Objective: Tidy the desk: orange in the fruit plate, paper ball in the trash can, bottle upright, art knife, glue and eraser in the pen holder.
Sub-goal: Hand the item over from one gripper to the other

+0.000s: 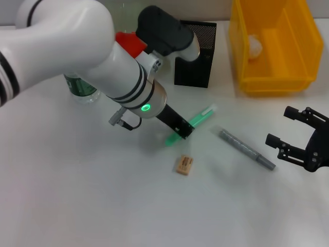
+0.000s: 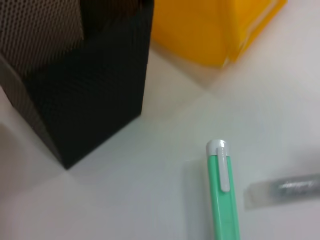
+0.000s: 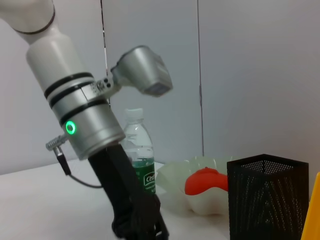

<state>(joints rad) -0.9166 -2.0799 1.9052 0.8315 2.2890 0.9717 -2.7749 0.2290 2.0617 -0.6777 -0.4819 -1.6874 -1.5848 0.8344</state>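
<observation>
My left gripper (image 1: 181,129) is low over the middle of the table, shut on the green art knife (image 1: 203,116) with its white clip (image 2: 220,200). The grey glue (image 1: 247,149) lies just right of it and the tan eraser (image 1: 184,165) just in front. Behind them stands the black mesh pen holder (image 1: 195,56). The paper ball (image 1: 254,46) sits inside the yellow trash can (image 1: 272,82). The orange (image 3: 205,181) rests in the pale-green fruit plate (image 3: 172,175). The bottle (image 1: 79,90) stands upright at the left. My right gripper (image 1: 281,125) hovers open at the right edge.
The left arm's white body covers most of the table's back left, hiding part of the orange and the plate. The pen holder and the trash can stand close side by side at the back.
</observation>
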